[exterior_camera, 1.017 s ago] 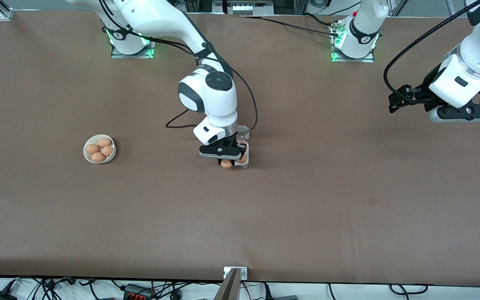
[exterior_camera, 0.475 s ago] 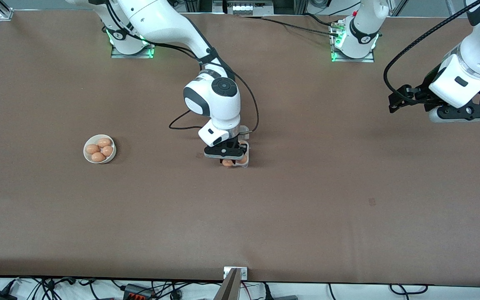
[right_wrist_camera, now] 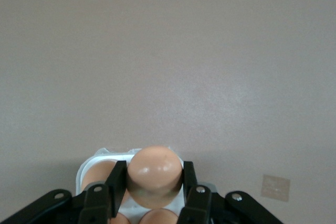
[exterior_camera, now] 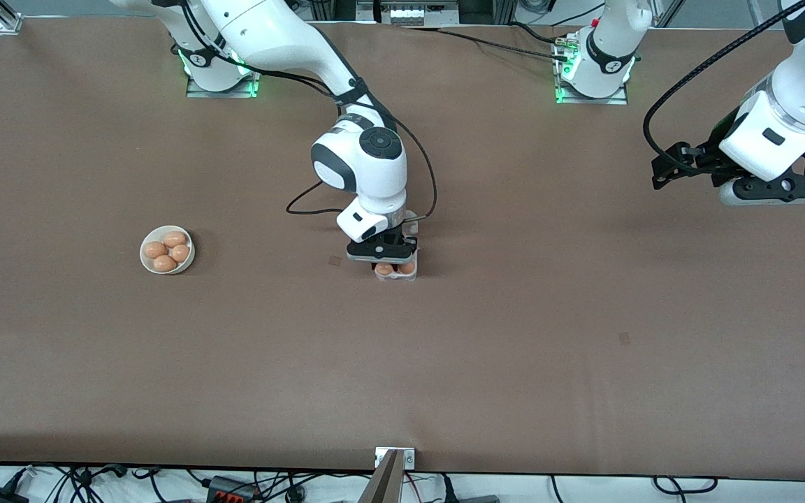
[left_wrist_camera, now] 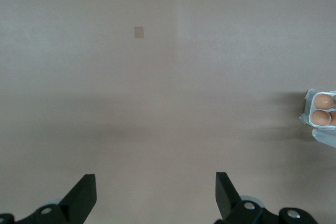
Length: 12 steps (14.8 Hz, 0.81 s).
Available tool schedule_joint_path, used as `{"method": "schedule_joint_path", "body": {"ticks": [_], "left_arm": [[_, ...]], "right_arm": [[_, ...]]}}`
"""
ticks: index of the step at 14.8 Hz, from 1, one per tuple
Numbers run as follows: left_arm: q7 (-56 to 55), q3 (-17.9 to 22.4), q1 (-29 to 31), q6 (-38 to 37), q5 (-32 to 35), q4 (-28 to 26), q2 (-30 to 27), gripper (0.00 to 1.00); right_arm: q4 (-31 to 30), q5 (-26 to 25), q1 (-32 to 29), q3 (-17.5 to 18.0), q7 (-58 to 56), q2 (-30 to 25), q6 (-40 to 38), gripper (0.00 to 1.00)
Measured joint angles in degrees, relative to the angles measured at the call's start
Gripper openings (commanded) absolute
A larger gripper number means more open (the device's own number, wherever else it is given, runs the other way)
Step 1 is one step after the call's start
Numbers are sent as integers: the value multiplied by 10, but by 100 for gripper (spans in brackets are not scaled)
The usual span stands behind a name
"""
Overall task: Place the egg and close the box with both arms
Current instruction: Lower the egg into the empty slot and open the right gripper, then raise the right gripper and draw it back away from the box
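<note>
We find the right tool (right_wrist_camera: 155,195) pinching the egg (right_wrist_camera: 155,176) between its two fingers (right_wrist_camera: 116,182), poised directly over the box (exterior_camera: 397,271), which sits on the counter (exterior_camera: 514,349) near its middle. The step in hand, by our judgement, is the placing of the egg: it hangs just above the carton's cells, where other eggs already lie beneath and beside it. We cannot tell from these views whether the held egg touches the carton yet. The next move calls for a short, straight descent into the free cell, then a gentle spreading of the fingers so that the shell is neither cracked nor rolled against its neighbours.

The left tool (left_wrist_camera: 155,195) waits with its fingers spread wide over bare counter toward the left arm's end, well apart from the box. The lid appears not yet shut. A bowl (exterior_camera: 167,249) of further eggs stands toward the right arm's end.
</note>
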Motion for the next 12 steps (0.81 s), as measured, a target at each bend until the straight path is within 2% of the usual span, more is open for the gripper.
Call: {"method": "schedule_joint_path", "body": {"ticks": [1,2,4,12], "left_arm": [[0,0,0,0,0,0,0,100],[0,0,0,0,0,0,0,100],[0,0,0,0,0,0,0,100],[0,-1,0,0,0,0,0,100]], "right_arm": [[-3,0,1,0,0,0,0,31],[-6,0,2,0,0,0,0,37],[-9,0,2,0,0,0,0,100],[-1,0,1,-6,1,-6,1,100]]}}
